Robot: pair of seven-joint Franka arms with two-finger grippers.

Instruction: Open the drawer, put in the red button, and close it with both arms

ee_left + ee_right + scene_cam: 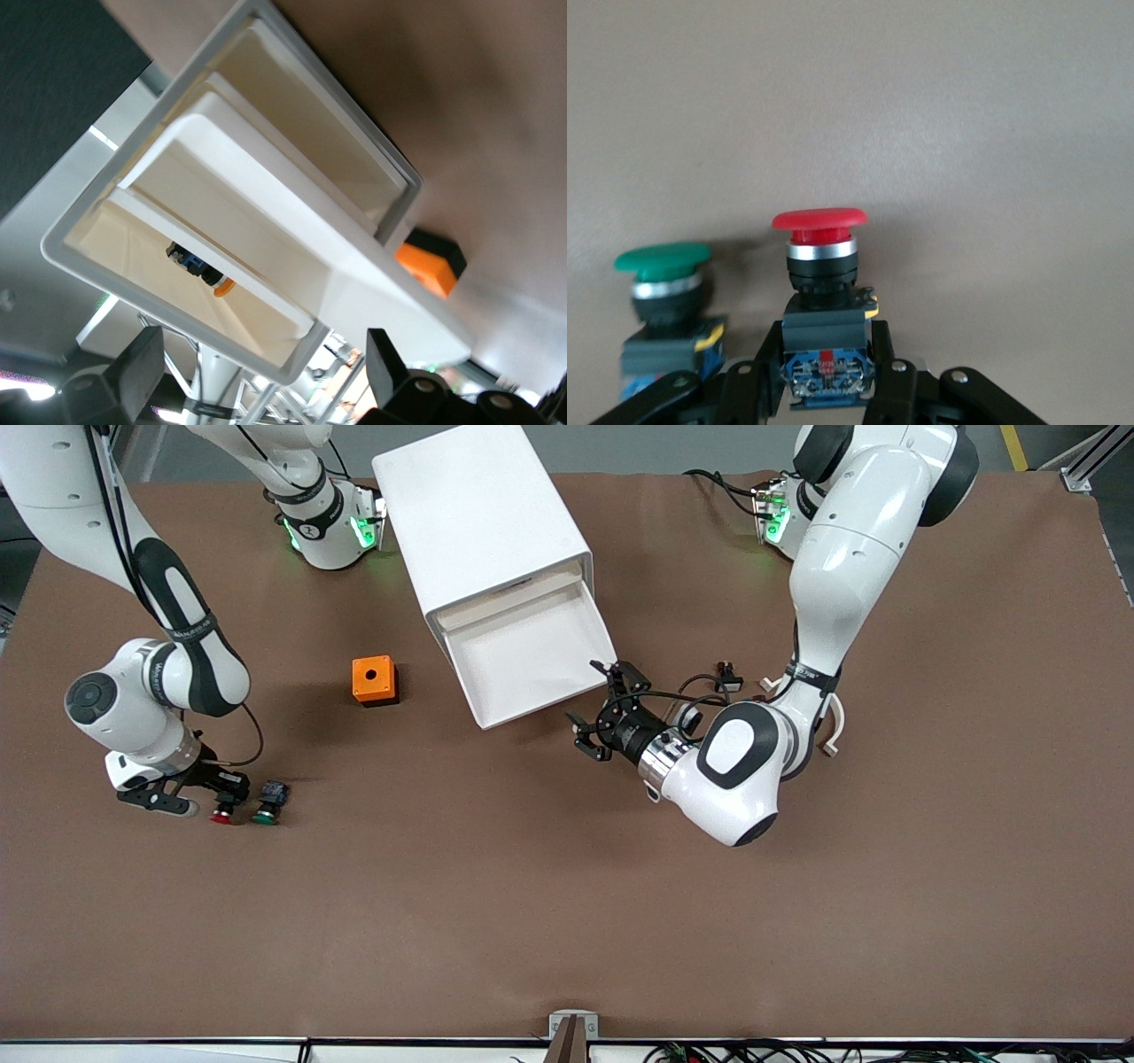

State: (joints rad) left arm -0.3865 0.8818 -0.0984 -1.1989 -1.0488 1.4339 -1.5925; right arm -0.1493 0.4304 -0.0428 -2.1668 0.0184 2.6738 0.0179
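Note:
The drawer (529, 662) is pulled out of the white cabinet (478, 518), and its tray shows nothing inside. My left gripper (599, 708) stands open at the drawer's front corner toward the left arm's end, with nothing between its fingers. The left wrist view shows the drawer (266, 226) ahead of the left gripper (261, 381). The red button (222, 813) lies low on the table at the right arm's end. My right gripper (219, 790) is shut on its black-and-blue body. In the right wrist view the fingers (769, 359) clamp the red button (822, 257).
A green button (267, 806) (663, 292) lies right beside the red one. A small orange box (374, 680) (431, 261) with a round hole stands between the buttons and the cabinet. A small blue-and-black part (197, 266) sits in a cabinet slot.

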